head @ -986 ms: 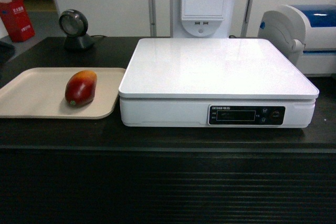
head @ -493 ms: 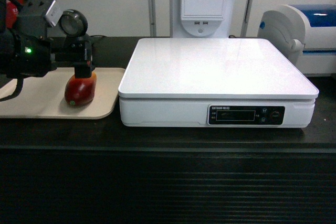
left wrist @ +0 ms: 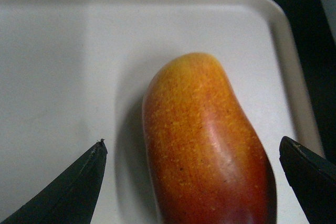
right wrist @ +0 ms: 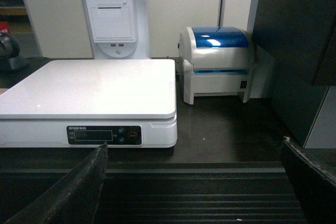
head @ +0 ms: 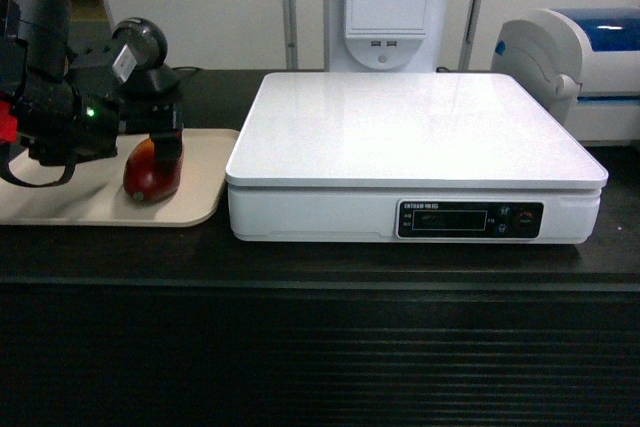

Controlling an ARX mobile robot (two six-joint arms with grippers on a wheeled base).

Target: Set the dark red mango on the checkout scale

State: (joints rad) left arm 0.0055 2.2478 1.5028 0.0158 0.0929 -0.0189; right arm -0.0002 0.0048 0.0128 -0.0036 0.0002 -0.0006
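The dark red mango (head: pixel 150 175) lies on a beige tray (head: pixel 205 172) at the left end of the black checkout (head: pixel 320 347). My left gripper (head: pixel 166 139) hangs over the mango's far end, open. In the left wrist view its two dark fingers stand either side of the mango (left wrist: pixel 205 145), apart from the skin, with the left gripper (left wrist: pixel 191 142) empty above the tray (left wrist: pixel 63 66). The white scale (head: pixel 410 132) stands right of the tray with nothing on its platform. My right gripper (right wrist: pixel 194 145) is open and empty, low before the checkout's ribbed front (right wrist: pixel 199 203), facing the scale (right wrist: pixel 94 87).
A round black scanner (head: pixel 140 47) stands behind the tray, partly hidden by my left arm. A white and blue label printer (head: pixel 580 57) sits right of the scale, seen also as the printer (right wrist: pixel 218 64) in the right wrist view. A white terminal post (head: pixel 388 2) rises behind the scale.
My left arm has come in from the left over the tray and dropped lower, so its open fingers now straddle the mango. The mango and scale have not moved.
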